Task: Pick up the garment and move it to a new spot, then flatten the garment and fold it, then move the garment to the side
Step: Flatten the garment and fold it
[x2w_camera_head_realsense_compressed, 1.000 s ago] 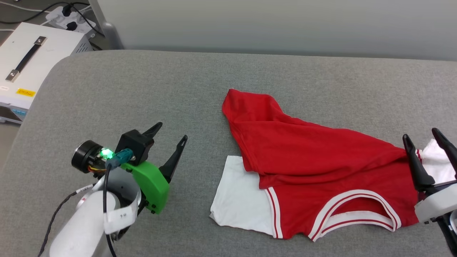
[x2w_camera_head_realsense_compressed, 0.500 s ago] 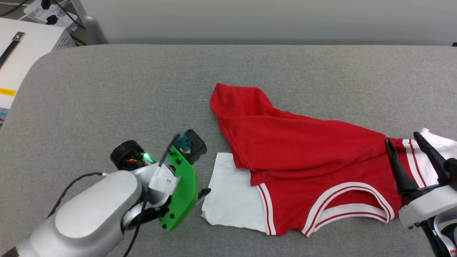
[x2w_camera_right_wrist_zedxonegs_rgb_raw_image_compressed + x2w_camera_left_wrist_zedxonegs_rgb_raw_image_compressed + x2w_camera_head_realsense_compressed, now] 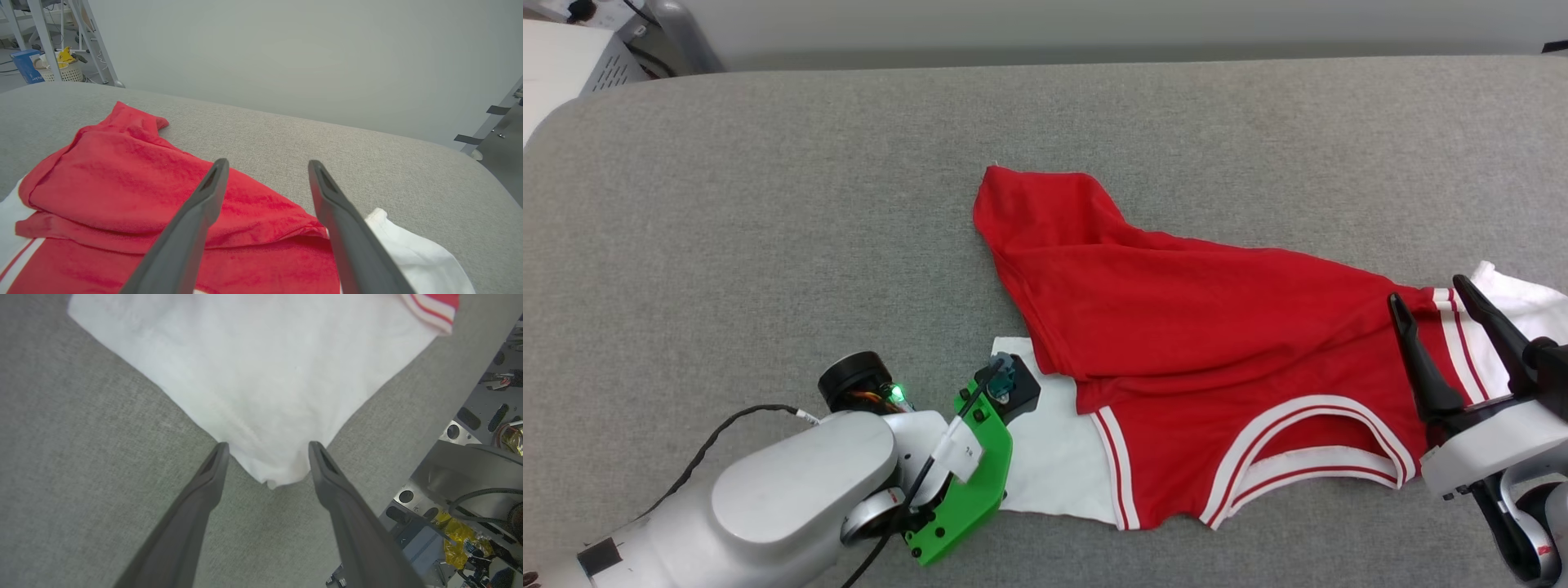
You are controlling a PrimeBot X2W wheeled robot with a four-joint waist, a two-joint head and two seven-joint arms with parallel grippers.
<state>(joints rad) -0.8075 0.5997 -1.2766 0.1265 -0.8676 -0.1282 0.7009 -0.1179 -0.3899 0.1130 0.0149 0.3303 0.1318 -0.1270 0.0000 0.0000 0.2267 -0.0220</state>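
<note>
Since a second ago the head camera has tipped, so the whole picture has slid. Apart from that, the left arm has swung in from the bare grey counter (image 3: pixel 768 204) and now sits over the near left corner of the shirt (image 3: pixel 1176 327). The shirt itself lies as it did, rumpled and half folded over, right of the counter's middle with its striped collar (image 3: pixel 1298 408) toward the near edge. The right claw (image 3: pixel 1429 291) stays at the striped seam of the right sleeve (image 3: pixel 1515 314), its fingers spread and holding nothing. The left wrist view shows what the head view cannot: the left claw (image 3: pixel 268 446) is wide open, one finger on each side of the pointed corner of the white left sleeve (image 3: pixel 261 375), gripping nothing, with the counter's near edge and the robot's own base (image 3: pixel 470 477) just beyond. The right wrist view gives a low look across the red folds to the far edge, a pale wall and a white basket (image 3: pixel 67 71) on the floor. In the head view the left claw's fingers are hidden under the wrist and its green bracket (image 3: pixel 964 506), and the right sleeve runs off the picture's side. The right claw's fingertips are above the cloth, not touching it; whether the left claw's fingertips touch the cloth cannot be told.
</note>
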